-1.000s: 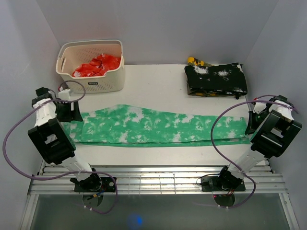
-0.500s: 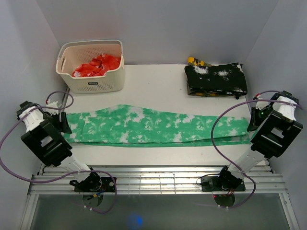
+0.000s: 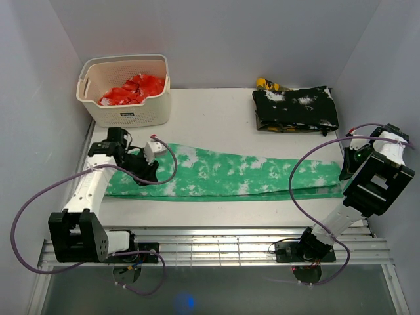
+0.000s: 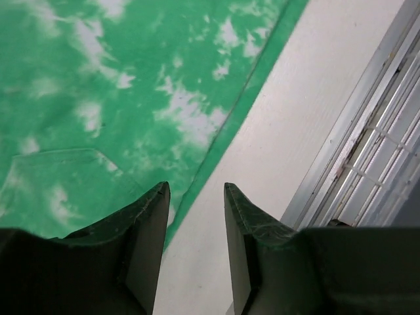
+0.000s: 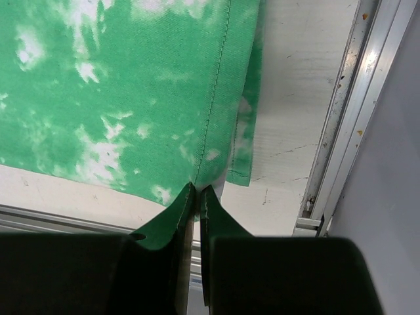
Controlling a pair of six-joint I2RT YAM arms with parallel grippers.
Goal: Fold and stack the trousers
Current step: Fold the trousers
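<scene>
The trousers (image 3: 223, 174) lie flat on the tabletop (image 3: 216, 121), stretched in a long band from left to right near the front edge. They are green with white blotches.

The left hand (image 3: 143, 172) hangs over the left end of the trousers. In the left wrist view the left hand (image 4: 195, 190) is released: its fingers (image 4: 147, 223) stand apart with nothing between them. Under the gap runs the near hem of the trousers (image 4: 98, 98), with bare tabletop (image 4: 289, 131) beside it. A pocket outline shows in the cloth under the left finger. A metal rail (image 4: 367, 131) runs along the tabletop edge.

The right hand (image 3: 344, 172) sits at the right end of the trousers. In the right wrist view the right hand (image 5: 197, 189) is clenched, its fingers (image 5: 170, 216) pressed together on the hem of the trousers (image 5: 118, 98), where a stitched seam runs down into the tips. The cloth's corner lies just beside them, on the tabletop (image 5: 295, 98) near a rail (image 5: 341, 111).

At the back left stands a basket (image 3: 157, 105) holding a red cloth (image 3: 131, 88). At the back right lies a folded black garment (image 3: 295, 108) with white speckles, well apart from the trousers. A small yellow thing (image 3: 268, 83) pokes out behind it; what it is I cannot tell.
</scene>
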